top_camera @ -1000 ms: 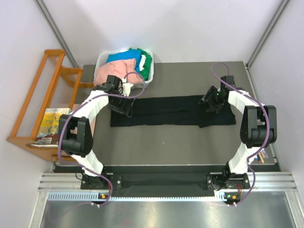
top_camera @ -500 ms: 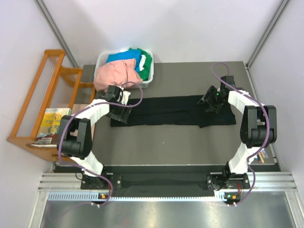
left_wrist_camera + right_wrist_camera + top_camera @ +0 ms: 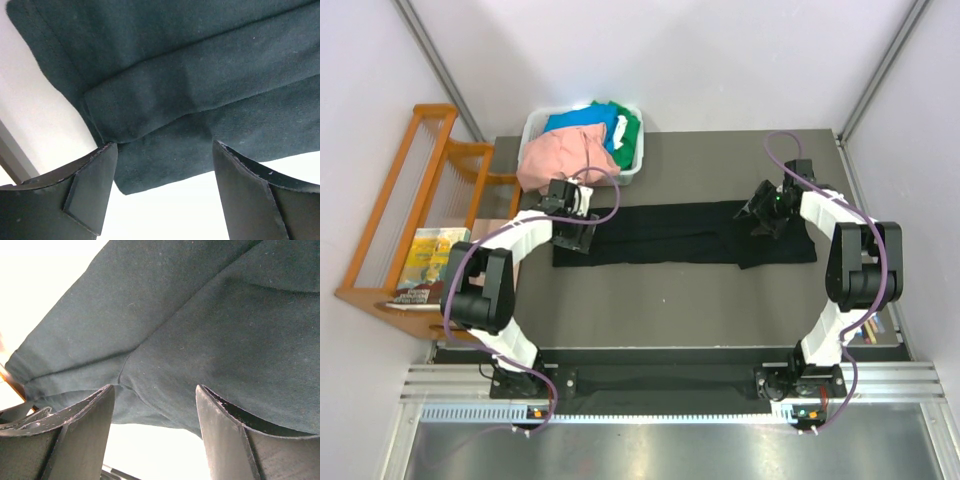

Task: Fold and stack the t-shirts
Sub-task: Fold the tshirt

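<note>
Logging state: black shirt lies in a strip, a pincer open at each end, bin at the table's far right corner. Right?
No. The top view shows the bin at the far left corner. The rest holds.

I count 4 t-shirts in all: 1 black t-shirt [image 3: 665, 235] on the 1 table [image 3: 700, 290], and 3 in the 1 white bin [image 3: 631, 171], namely 1 salmon-pink t-shirt [image 3: 552, 155], 1 blue t-shirt [image 3: 582, 122] and 1 green t-shirt [image 3: 631, 128]. My pincers number 2: left gripper [image 3: 575, 235], right gripper [image 3: 760, 215]. There is 1 wooden rack [image 3: 415, 170], holding at least 1 magazine [image 3: 425, 262].
</note>
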`<state>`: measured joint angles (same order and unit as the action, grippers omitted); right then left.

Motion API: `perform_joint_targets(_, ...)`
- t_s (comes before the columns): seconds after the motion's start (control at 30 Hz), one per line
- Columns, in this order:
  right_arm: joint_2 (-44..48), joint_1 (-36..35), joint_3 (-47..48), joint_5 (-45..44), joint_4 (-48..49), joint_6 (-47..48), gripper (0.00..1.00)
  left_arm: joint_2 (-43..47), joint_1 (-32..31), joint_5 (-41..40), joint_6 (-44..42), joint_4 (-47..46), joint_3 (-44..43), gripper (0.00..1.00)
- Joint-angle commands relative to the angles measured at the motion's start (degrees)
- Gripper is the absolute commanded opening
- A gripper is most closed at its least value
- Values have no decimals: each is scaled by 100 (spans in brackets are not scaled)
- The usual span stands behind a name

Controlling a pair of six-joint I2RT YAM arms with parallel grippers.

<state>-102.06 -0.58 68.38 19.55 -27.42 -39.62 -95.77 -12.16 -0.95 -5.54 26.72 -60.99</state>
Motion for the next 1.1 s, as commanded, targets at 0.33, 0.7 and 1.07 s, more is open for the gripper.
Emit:
perform_joint_targets(0.33,222,5,246,58,9,59,66,-399,-392,-871,-8,-545,579,80)
perform_joint_targets(0.7,204,5,316,110,-53,59,66,-338,-1174,-1048,-500,-72,922,79)
perform_joint_targets(1.07,274,330,-26,49,-27,156,66,-197,-1447,-520,-808,228,1248,78)
